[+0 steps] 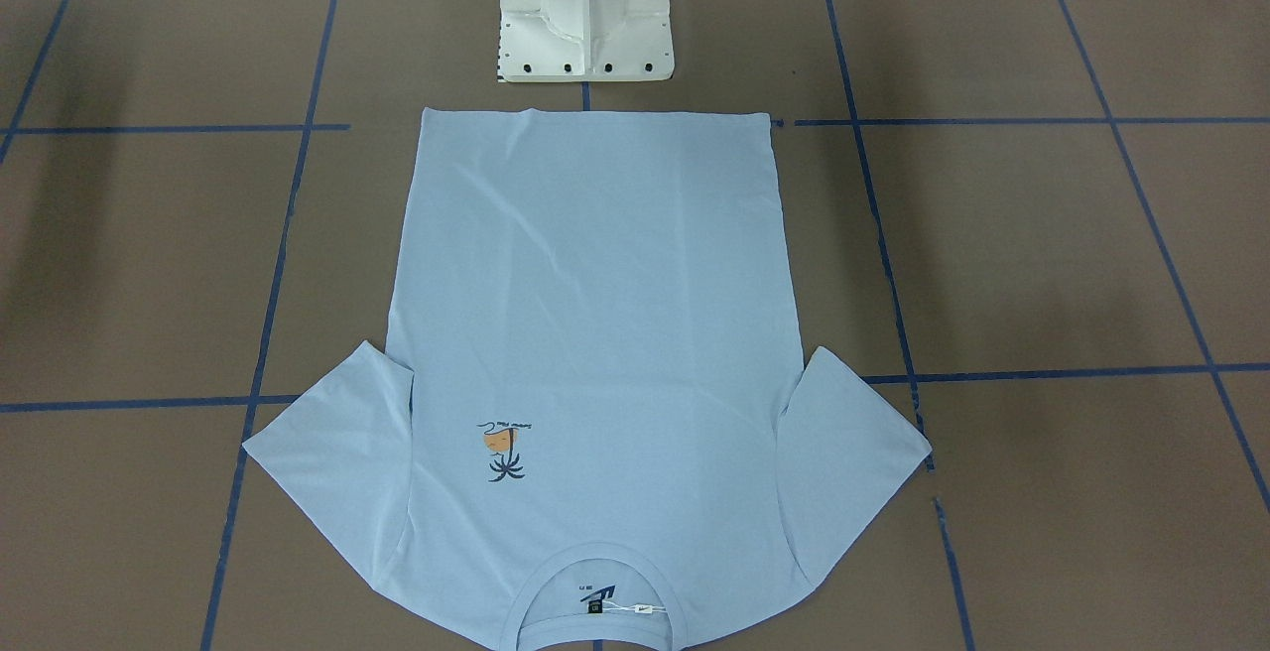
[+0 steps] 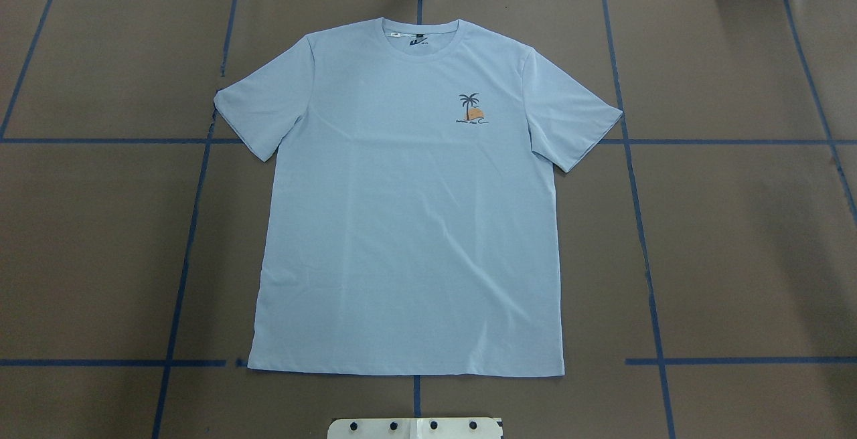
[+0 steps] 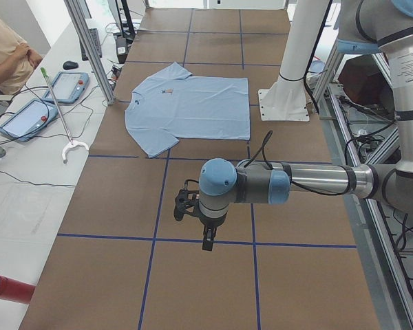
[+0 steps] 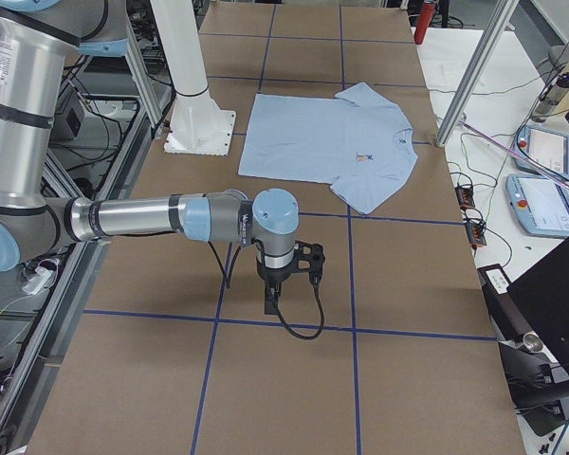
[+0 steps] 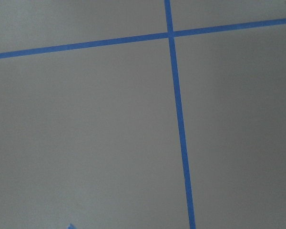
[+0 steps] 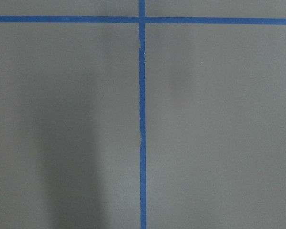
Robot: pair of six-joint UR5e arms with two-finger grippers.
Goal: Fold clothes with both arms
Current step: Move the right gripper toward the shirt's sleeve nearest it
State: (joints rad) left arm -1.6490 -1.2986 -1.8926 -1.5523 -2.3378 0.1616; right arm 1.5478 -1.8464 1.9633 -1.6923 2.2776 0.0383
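On the table (image 2: 736,258) a T-shirt (image 2: 408,238) lies flat. Left gripper (image 3: 206,242) and right gripper (image 4: 271,303) hang well away; opening: cannot tell.

You lose the front of the T-shirt (image 1: 595,333) collar (image 1: 595,552) at the bottom edge of the front-facing view. The white pedestal (image 1: 585,16) runs off that view's top, and overhead only a strip of its foot plate shows. The left gripper (image 3: 206,244) and right gripper (image 4: 271,308) appear only from the sides, so you cannot tell how their fingers stand. The neck tag (image 2: 418,41) lettering is too small to read.
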